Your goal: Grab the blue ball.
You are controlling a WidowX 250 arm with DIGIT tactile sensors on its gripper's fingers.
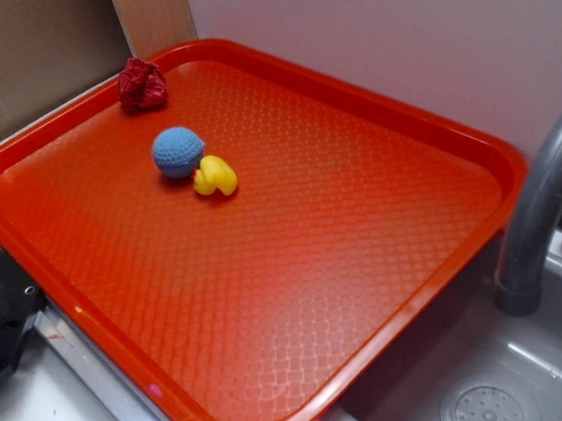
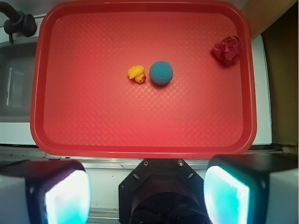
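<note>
The blue ball is light blue and knitted. It lies on the red tray toward the far left, touching a yellow duck on its right. In the wrist view the ball sits near the tray's middle with the duck to its left. My gripper is high above the tray's near edge, well away from the ball. Its two pads stand wide apart with nothing between them. The gripper does not show in the exterior view.
A dark red cloth lump lies in the tray's far left corner, far right in the wrist view. A grey faucet and a sink with a drain are right of the tray. A cardboard wall stands at the left.
</note>
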